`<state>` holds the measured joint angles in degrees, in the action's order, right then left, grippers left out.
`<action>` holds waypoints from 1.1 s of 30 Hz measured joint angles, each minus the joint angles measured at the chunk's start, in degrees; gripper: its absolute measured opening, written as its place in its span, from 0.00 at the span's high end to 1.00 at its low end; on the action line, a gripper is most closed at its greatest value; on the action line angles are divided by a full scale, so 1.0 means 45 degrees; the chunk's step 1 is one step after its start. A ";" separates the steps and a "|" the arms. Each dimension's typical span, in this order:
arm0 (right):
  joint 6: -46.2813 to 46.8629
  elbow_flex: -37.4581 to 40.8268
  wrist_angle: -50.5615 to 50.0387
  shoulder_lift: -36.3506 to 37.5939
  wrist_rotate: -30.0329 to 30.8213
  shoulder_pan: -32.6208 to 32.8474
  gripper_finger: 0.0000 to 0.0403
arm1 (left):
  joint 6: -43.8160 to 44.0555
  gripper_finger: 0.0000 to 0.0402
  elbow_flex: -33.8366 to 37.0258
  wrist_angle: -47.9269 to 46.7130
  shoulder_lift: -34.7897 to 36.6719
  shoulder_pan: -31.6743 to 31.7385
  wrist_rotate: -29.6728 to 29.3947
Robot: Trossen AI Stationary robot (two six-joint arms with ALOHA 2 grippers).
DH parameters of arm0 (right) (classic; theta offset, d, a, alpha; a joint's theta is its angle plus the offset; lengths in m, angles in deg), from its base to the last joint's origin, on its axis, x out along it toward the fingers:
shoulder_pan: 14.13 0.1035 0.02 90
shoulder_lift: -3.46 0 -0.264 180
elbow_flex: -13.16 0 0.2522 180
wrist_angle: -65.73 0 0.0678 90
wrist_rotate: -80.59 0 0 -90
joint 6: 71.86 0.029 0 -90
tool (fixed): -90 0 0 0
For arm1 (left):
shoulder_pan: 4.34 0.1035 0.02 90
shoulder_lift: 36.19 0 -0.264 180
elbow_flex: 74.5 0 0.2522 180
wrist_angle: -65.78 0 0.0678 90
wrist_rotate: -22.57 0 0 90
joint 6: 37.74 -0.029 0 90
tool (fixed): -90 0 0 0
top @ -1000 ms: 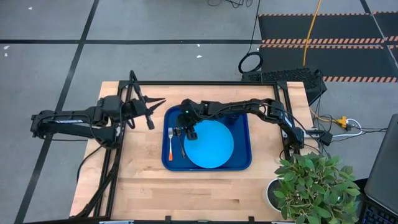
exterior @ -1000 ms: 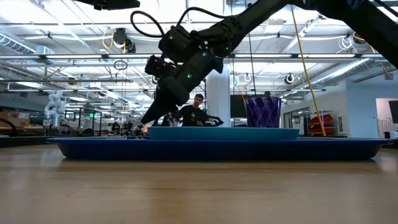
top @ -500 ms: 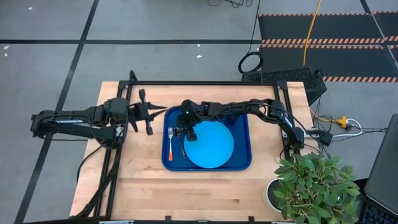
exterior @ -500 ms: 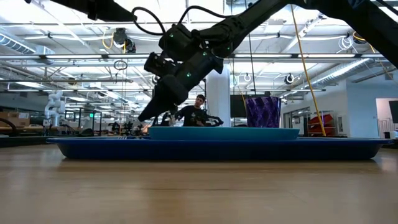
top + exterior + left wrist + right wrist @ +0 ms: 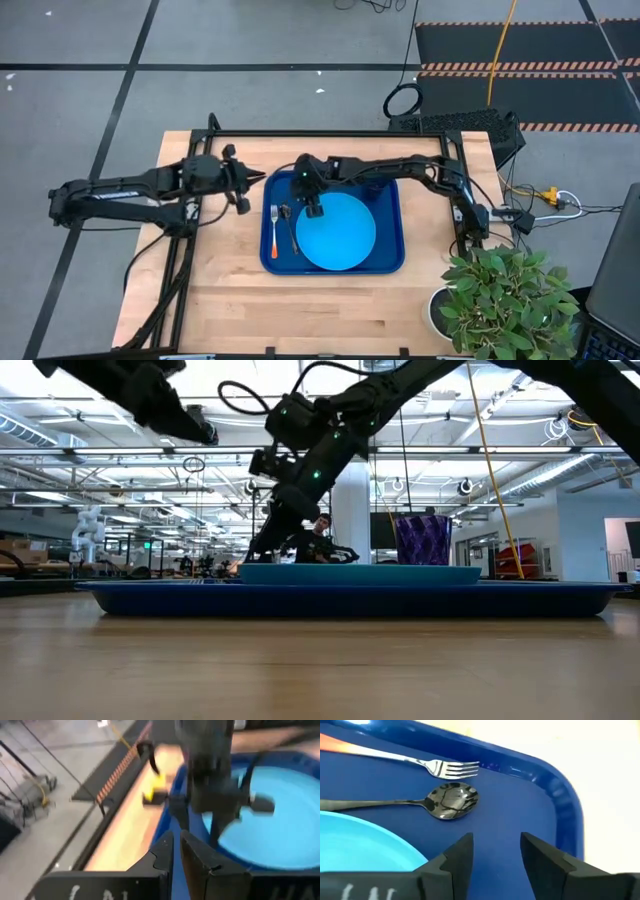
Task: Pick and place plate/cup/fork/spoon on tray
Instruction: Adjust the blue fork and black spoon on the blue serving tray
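The low view looks level across a pale wooden surface (image 5: 300,670). The dark-blue tray (image 5: 360,600) stretches almost the full width, seen edge-on, its raised rim a long dark band. Above that rim shows the thin bright edge of the sky-blue plate (image 5: 360,572). The dark purple cup (image 5: 423,540) appears upright above the plate's right part. The right arm reaches down from the upper right, with green lights on its wrist, and the right pincer (image 5: 262,548) hangs just above the plate's left end; its fingers cannot be made out. A second dark arm (image 5: 140,395) crosses the upper left corner. Behind, a person (image 5: 318,540) sits in a bright hall.
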<state>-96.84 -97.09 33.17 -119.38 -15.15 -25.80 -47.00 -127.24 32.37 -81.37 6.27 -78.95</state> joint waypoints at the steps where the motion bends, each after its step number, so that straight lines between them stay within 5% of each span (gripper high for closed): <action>1: 0.0026 0.0000 -0.0092 0.0139 0.0028 -0.0037 0.61 | 0.0011 0.91 -0.0002 -0.0036 -0.0216 0.0088 0.0196; 18: 0.2004 0.0362 -0.3020 0.3932 0.2806 -0.0080 0.61 | -0.1621 0.91 -0.0005 -0.0077 -0.5257 0.1453 0.3325; 33: 0.1016 0.7020 0.5546 1.0151 0.2942 0.0556 0.61 | -0.0476 0.91 -0.0005 -0.0280 -0.6136 0.1531 0.2590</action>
<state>-92.27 -65.50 58.13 -73.70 -1.91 -23.30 -49.14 -127.26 31.11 -108.98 13.16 -67.29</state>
